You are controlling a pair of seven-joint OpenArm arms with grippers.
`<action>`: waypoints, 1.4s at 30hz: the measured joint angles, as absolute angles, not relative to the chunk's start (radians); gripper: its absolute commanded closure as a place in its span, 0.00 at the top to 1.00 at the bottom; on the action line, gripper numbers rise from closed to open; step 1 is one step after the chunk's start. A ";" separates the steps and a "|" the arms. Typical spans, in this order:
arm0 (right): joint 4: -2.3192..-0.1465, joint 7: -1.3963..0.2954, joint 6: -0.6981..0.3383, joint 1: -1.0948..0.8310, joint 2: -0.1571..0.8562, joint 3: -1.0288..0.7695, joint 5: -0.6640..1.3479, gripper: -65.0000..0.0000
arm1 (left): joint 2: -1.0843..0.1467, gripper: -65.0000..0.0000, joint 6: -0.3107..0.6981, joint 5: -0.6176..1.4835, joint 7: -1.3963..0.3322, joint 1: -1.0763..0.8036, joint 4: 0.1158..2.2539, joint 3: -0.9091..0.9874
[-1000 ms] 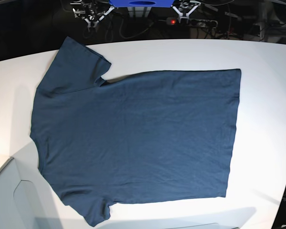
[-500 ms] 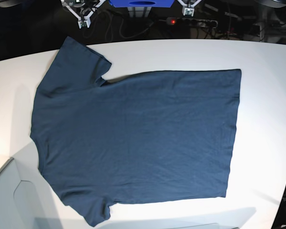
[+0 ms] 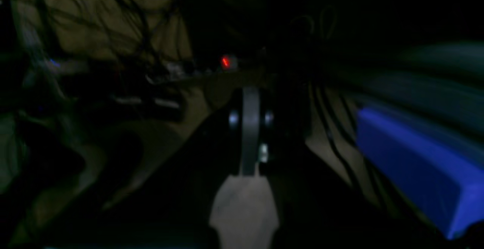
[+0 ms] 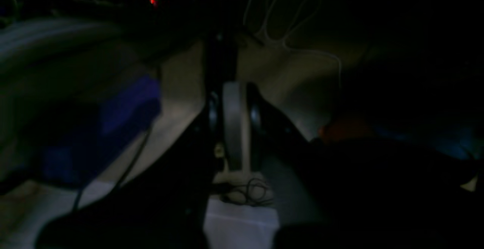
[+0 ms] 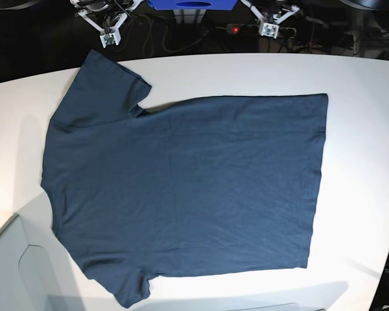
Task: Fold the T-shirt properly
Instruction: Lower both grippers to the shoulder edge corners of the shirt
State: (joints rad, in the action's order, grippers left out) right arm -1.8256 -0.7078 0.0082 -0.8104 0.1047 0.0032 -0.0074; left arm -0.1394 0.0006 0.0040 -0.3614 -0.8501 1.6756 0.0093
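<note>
The T-shirt (image 5: 181, 188) is lying spread flat on the white tabletop (image 5: 363, 129), collar end toward the left of the base view and hem toward the right. One sleeve is pointing to the far edge at upper left, the other to the near edge at lower left. Nothing is touching the cloth.

In the base view, the right gripper (image 5: 107, 35) is sitting beyond the far edge at upper left, close to the T-shirt, with its jaws closed and nothing between them. The left gripper (image 5: 268, 27) is sitting beyond the far edge at upper centre, likewise closed and holding nothing.

Both wrist views are dark and blurred; each appears to be showing closed jaws over cables, with a red light (image 3: 225, 62) and a blue block (image 3: 416, 165) nearby.
</note>
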 measured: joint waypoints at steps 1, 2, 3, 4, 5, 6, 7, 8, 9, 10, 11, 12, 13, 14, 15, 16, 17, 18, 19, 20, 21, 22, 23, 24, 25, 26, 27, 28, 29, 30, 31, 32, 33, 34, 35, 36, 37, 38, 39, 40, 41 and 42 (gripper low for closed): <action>-1.856 -0.721 0.008 -0.825 0.105 0.000 -0.007 0.00 | -0.142 0.00 -0.001 0.004 -0.364 -0.862 1.705 0.010; -1.889 -0.736 0.008 -0.841 0.105 0.000 -0.010 0.00 | -0.144 0.00 -0.001 0.004 -0.367 -0.876 1.731 0.009; -1.925 -0.753 0.008 -0.860 0.105 0.000 -0.012 0.00 | -0.144 0.00 0.000 0.006 -0.383 -0.891 1.756 0.010; -1.972 -0.767 0.007 -0.883 0.114 0.002 -0.011 0.00 | -0.140 0.00 0.005 0.008 -0.388 -0.915 1.783 0.022; -2.017 -0.768 0.007 -0.905 0.124 0.004 -0.014 0.00 | -0.133 0.00 0.008 0.011 -0.385 -0.936 1.810 0.040; -2.060 -0.772 0.008 -0.925 0.129 0.004 -0.036 0.00 | -0.130 0.00 0.005 0.010 -0.391 -0.955 1.838 0.060; -2.091 -0.774 0.008 -0.937 0.130 0.004 -0.053 0.00 | -0.131 0.00 0.002 0.007 -0.391 -0.970 1.863 0.073; -2.111 -0.772 0.008 -0.952 0.130 0.002 -0.064 0.00 | -0.133 0.00 -0.002 0.003 -0.394 -0.984 1.894 0.085; -2.115 -0.766 0.008 -0.958 0.131 0.002 -0.064 0.00 | -0.134 0.00 -0.005 0.004 -0.390 -0.996 1.923 0.091; -2.112 -0.770 0.008 -0.959 0.130 0.003 -0.070 0.00 | -0.134 0.00 -0.005 0.007 -0.390 -1.006 1.953 0.096; -2.109 -0.785 0.008 -0.959 0.130 0.003 -0.083 0.00 | -0.134 0.00 -0.002 0.032 -0.389 -1.015 1.986 0.101; -2.107 -0.785 0.008 -0.960 0.130 0.003 -0.106 0.00 | -0.136 0.00 0.010 0.069 -0.380 -1.020 2.009 0.110; -2.107 -0.778 0.008 -0.959 0.130 0.004 -0.133 0.00 | -0.138 0.00 0.011 0.101 -0.379 -1.026 2.026 0.124; -2.107 -0.772 0.008 -0.959 0.130 0.003 -0.159 0.00 | -0.139 0.01 0.010 0.123 -0.381 -1.031 2.037 0.143; -2.108 -0.765 0.008 -0.957 0.129 0.003 -0.166 0.00 | -0.145 0.05 0.007 0.143 -0.382 -1.033 2.038 0.166; -2.109 -0.764 0.007 -0.951 0.129 0.003 -0.171 0.00 | -0.156 0.09 0.001 0.165 -0.391 -1.032 2.036 0.184; -2.109 -0.749 0.007 -0.940 0.128 0.003 -0.180 0.00 | -0.171 0.14 0.000 0.194 -0.395 -1.029 2.033 0.203; -2.110 -0.735 0.008 -0.933 0.126 0.003 -0.180 0.00 | -0.184 0.18 -0.004 0.218 -0.393 -1.021 2.033 0.213; -2.111 -0.728 0.007 -0.919 0.126 0.003 -0.180 0.00 | -0.196 0.21 -0.002 0.261 -0.395 -1.012 2.032 0.223; -2.111 -0.727 0.007 -0.905 0.126 0.003 -0.179 0.00 | -0.203 0.22 0.001 0.286 -0.393 -1.002 2.030 0.235; -2.110 -0.722 0.006 -0.893 0.126 0.002 -0.179 0.00 | -0.207 0.22 0.004 0.308 -0.393 -0.991 2.030 0.250; -2.111 -0.720 0.007 -0.874 0.123 0.001 -0.180 0.00 | -0.210 0.22 0.004 0.325 -0.390 -0.982 2.030 0.269; -2.111 -0.722 0.006 -0.859 0.118 0.000 -0.180 0.00 | -0.212 0.22 0.001 0.338 -0.391 -0.975 2.031 0.287; -2.110 -0.722 0.006 -0.836 0.107 -0.001 -0.181 0.01 | -0.213 0.22 0.000 0.360 -0.391 -0.968 2.030 0.308; -2.111 -0.720 0.007 -0.815 0.095 -0.006 -0.180 0.01 | -0.212 0.22 0.001 0.366 -0.390 -0.962 2.030 0.327; -2.111 -0.715 0.005 -0.799 0.088 -0.011 -0.179 0.01 | -0.212 0.22 0.001 0.378 -0.394 -0.954 2.030 0.341; -2.111 -0.722 0.005 -0.784 0.084 -0.014 -0.180 0.01 | -0.210 0.22 0.001 0.380 -0.395 -0.946 2.029 0.352; -2.110 -0.734 0.005 -0.767 0.081 -0.015 -0.181 0.01 | -0.210 0.22 0.001 0.384 -0.395 -0.936 2.029 0.361; -2.110 -0.737 0.005 -0.751 0.080 -0.015 -0.183 0.01 | -0.211 0.22 0.001 0.386 -0.394 -0.927 2.029 0.368; -2.111 -0.730 0.005 -0.738 0.080 -0.014 -0.183 0.01 | -0.211 0.22 0.000 0.386 -0.393 -0.918 2.029 0.374; -2.111 -0.727 0.005 -0.725 0.079 -0.012 -0.182 0.03 | -0.211 0.22 0.001 0.387 -0.395 -0.910 2.029 0.383; -2.111 -0.732 0.004 -0.708 0.077 -0.012 -0.180 0.06 | -0.210 0.23 0.001 0.386 -0.395 -0.904 2.029 0.393; -2.111 -0.734 0.004 -0.693 0.076 -0.012 -0.180 0.10 | -0.210 0.23 0.001 0.386 -0.395 -0.897 2.029 0.402; -2.111 -0.733 0.004 -0.678 0.075 -0.012 -0.180 0.15 | -0.210 0.23 0.001 0.386 -0.395 -0.888 2.028 0.412; -2.111 -0.733 0.004 -0.661 0.075 -0.012 -0.181 0.21 | -0.210 0.23 0.000 0.386 -0.395 -0.878 2.028 0.419; -2.110 -0.736 0.004 -0.641 0.075 -0.013 -0.180 0.28 | -0.209 0.23 0.001 0.387 -0.398 -0.866 2.028 0.429; -2.110 -0.737 0.004 -0.619 0.075 -0.014 -0.181 0.35 | -0.208 0.24 0.002 0.387 -0.400 -0.847 2.027 0.439; -2.110 -0.736 0.004 -0.595 0.075 -0.017 -0.180 0.42 | -0.205 0.27 0.010 0.390 -0.393 -0.826 2.019 0.455; -2.109 -0.733 0.004 -0.576 0.078 -0.022 -0.179 0.48 | -0.205 0.29 0.005 0.390 -0.393 -0.810 2.009 0.465; -2.109 -0.733 0.004 -0.557 0.080 -0.031 -0.179 0.55 | -0.205 0.32 0.004 0.389 -0.394 -0.793 1.996 0.472; -2.108 -0.733 0.004 -0.539 0.080 -0.051 -0.179 0.60 | -0.206 0.36 0.002 0.386 -0.397 -0.775 1.983 0.476; -2.108 -0.734 0.004 -0.529 0.080 -0.067 -0.181 0.63 | -0.205 0.40 -0.002 0.384 -0.398 -0.755 1.969 0.477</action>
State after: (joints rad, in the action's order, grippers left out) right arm -2.1082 -0.7338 0.0044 -0.5289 0.0795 -0.0673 -0.1810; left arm -0.2050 -0.0017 0.3836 -0.3977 -0.7551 1.9690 0.4774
